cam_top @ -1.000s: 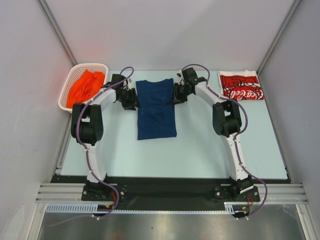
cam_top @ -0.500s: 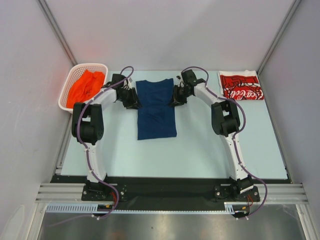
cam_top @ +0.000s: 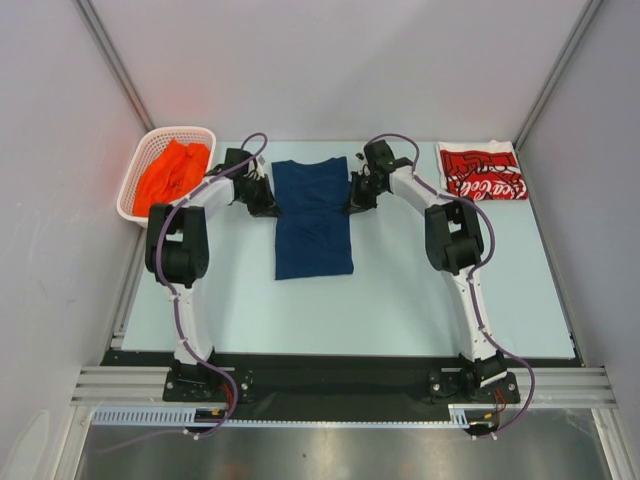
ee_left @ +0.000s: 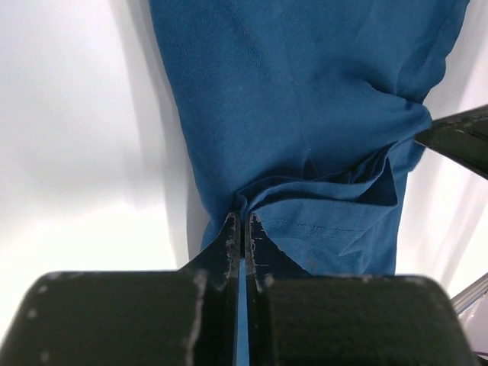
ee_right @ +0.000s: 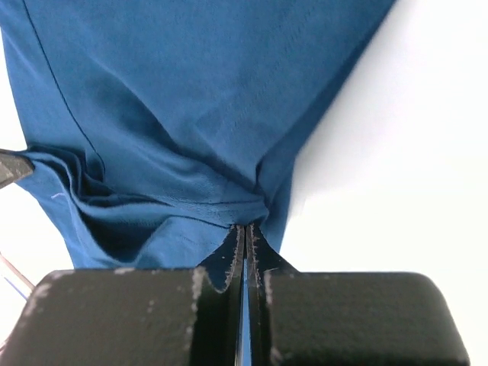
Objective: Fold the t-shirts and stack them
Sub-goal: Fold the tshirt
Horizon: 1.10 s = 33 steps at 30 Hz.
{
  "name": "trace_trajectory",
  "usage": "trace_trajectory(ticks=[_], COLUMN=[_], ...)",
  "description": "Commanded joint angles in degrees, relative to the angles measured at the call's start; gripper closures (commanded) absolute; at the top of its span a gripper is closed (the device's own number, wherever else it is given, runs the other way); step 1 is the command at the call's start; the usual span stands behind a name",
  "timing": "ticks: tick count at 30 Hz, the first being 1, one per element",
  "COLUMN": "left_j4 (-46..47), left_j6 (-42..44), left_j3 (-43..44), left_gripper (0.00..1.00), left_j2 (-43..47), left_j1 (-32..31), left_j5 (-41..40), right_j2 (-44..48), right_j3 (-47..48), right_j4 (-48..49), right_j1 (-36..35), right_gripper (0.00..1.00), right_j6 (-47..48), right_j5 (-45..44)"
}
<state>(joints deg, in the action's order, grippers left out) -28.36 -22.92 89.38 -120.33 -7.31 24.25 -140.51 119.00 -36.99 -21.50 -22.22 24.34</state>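
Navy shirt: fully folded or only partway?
Partway: the navy shirt lies as a long narrow strip, left gripper and right gripper pinching its edges.

Navy t-shirt (cam_top: 313,218): folded into narrow strip, flat on counter (cam_top: 400,290), far centre; cloth puckered at both upper side edges, pinched by left claw (ee_left: 244,221) and right claw (ee_right: 245,227). Red t-shirt (cam_top: 482,172), white script: folded flat, far right corner. Orange t-shirt (cam_top: 172,172): crumpled inside basket (cam_top: 180,131), far left.

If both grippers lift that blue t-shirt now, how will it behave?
Likely floppy: the blue t-shirt bunches into folds where the left gripper and right gripper pinch it. It will probably sag between them. The thin cloth looks light and might slip from small pinches.
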Motion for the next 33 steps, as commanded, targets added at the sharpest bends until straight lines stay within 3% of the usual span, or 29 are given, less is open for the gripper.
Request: trace_trajectory(ticks=[1,16,18,19,20,21,22,29,33], left_j4=[1.9,-0.1,-1.1,-1.3,-1.3,-1.9,-2.2,-5.6,-5.4], left_j6=[-0.9,-0.5,-0.3,-0.4,-0.3,-0.3,-0.3,2.8,4.5], left_j3=[1.9,4.9,5.5,5.6,5.6,5.8,5.9,4.8,-3.2], left_gripper=[1.0,0.98,0.92,0.84,0.75,0.56,0.52,0.4,0.32], left_j2=[1.8,-1.1,-1.1,-1.1,-1.0,-0.8,-0.5,5.6,12.8], left_j1=[0.5,0.4,0.4,0.5,0.5,0.5,0.5,0.6,0.6], left_j5=[-0.9,-4.0,-4.8,-5.5,-6.1,-6.8,-7.2,-13.3,-10.8], right_j2=[6.3,-2.0,-2.8,-3.5,-3.9,-4.1,-4.3,1.0,10.8], right_j3=[-1.8,6.7,8.3,8.9,10.2,10.6,11.2,10.4,0.1], right_j4=[0.8,-0.4,-1.2,-1.5,-1.9,-2.9,-3.5,-12.9,-12.7], right_j1=[1.0,2.9,2.9,2.9,3.0,3.0,3.1,4.4,4.2], right_gripper=[1.0,1.0,0.94,0.9,0.87,0.83,0.74,0.49,0.34], right_j6=[0.6,0.2,0.5,0.8,0.9,0.9,1.0,5.1,6.3], right_j5=[-2.8,2.9,3.3,3.3,3.3,3.1,2.7,-4.8,-5.2])
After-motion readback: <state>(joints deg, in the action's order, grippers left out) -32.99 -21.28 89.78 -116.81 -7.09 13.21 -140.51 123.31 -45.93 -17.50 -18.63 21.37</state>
